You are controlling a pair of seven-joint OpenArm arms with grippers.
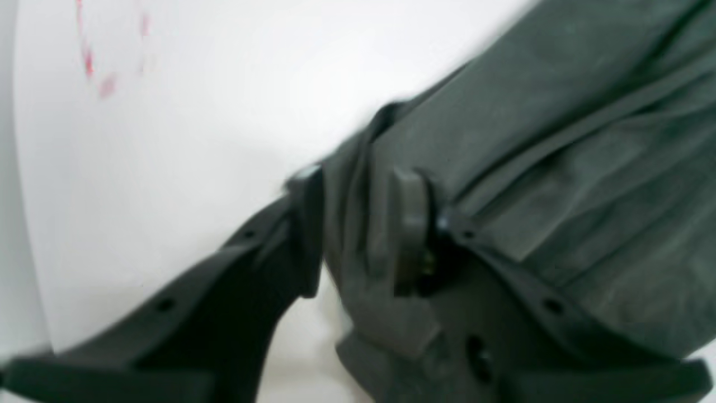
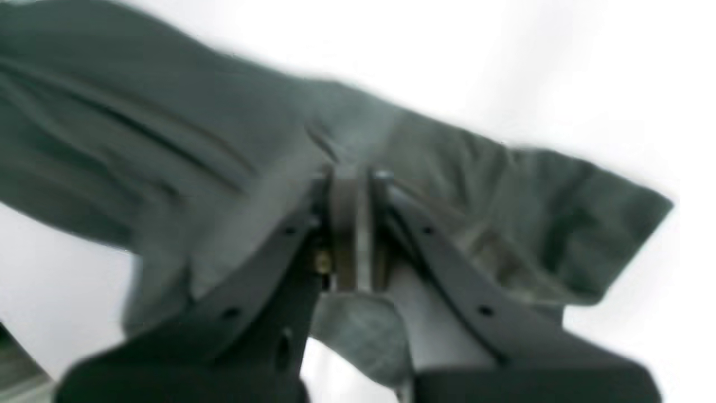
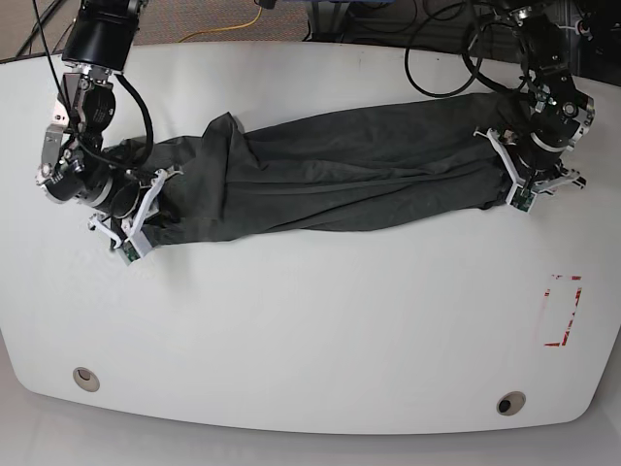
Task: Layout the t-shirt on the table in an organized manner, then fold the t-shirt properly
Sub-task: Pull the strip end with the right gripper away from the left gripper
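Two grommet holes [image 3: 85, 378] sit along the near edge of the white table [image 3: 320, 330], with a red tape mark [image 3: 561, 311] at the near right. Farther back the t-shirt [image 3: 340, 180] lies stretched left to right in a long, wrinkled band. At its left end the right gripper [image 2: 356, 187] has its jaws clenched on a bunch of cloth; at its right end the left gripper [image 1: 358, 224] has its jaws open over the cloth.

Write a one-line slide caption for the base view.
Two grippers, left and right, over a dark t-shirt stretched across the white table.
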